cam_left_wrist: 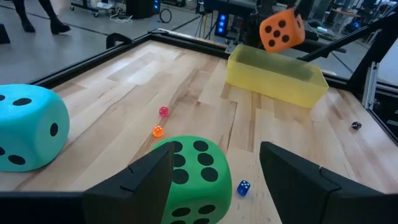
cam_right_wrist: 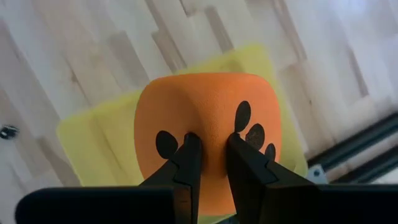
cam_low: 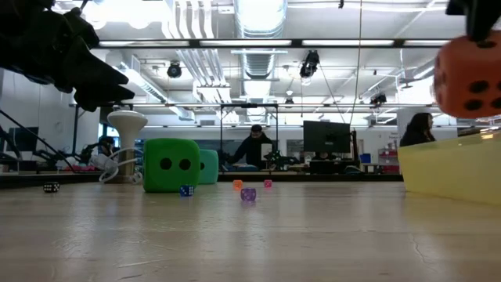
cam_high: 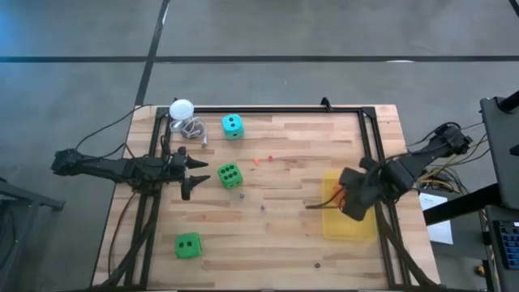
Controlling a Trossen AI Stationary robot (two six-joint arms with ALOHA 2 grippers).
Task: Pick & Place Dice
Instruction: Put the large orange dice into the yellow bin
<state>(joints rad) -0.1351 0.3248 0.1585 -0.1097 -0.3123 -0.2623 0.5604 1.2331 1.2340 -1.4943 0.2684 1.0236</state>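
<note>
Wooden table (cam_high: 284,219): right fingers (cam_right_wrist: 211,163) pinch orange die (cam_right_wrist: 208,137); left fingers (cam_left_wrist: 155,177) spread, empty.

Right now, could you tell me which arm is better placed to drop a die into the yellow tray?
The right: its gripper already pinches the orange die above the yellow tray. The left gripper is open by a green die.

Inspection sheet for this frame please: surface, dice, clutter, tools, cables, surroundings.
Surface: wooden table with a dark frame.
Job's things: orange die held over the yellow bin; teal die, green die and second green die on the wood.
Clutter: white round-topped stand; tiny dice mid-table.
Grippers: right tool pinches the orange die; left tool open, just short of the green die.
Cables: bundle beside the right arm.
Surroundings: people seated at desks behind.
</note>
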